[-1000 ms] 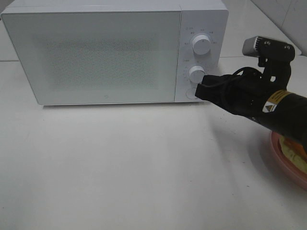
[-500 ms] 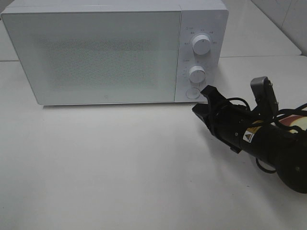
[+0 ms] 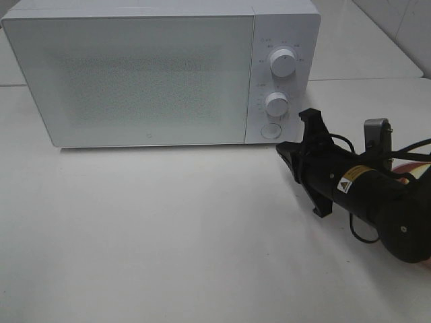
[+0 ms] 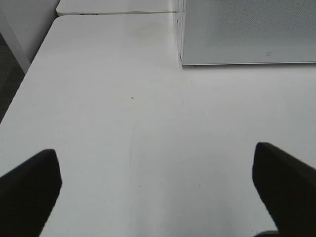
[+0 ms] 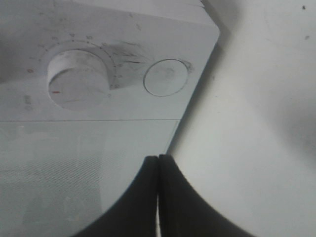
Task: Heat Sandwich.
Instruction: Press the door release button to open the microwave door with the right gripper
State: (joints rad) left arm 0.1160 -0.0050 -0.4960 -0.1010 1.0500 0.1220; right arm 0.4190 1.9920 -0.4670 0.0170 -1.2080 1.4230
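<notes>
Tabletop (image 3: 168,235): white, matte, flat, faintly scuffed.

Microwave (image 3: 161,74): white box with a smooth casing and a speckled door panel. The door is shut.

Right end effector (image 3: 288,149): black hard plastic. The fingers are pressed together into one blunt point, with nothing pinched. It is held just in front of the microwave's lower right corner, apart from it.

Left end effector (image 4: 154,148): black, spread wide, with nothing between the fingers. It is held over bare tabletop near the microwave's left front corner.

Plate (image 3: 408,177): seen only as a pink sliver behind the right arm. The sandwich is presumed to lie on it but is hidden by the arm.

Upper knob (image 3: 283,62) and lower knob (image 3: 277,104): white, round, raised.

Button (image 3: 270,130): round and flush, set below the lower knob.

Step judged in hand: door opening. A square push on the button by the closed tip is called for next, so that the door is released before the sandwich is fetched.
</notes>
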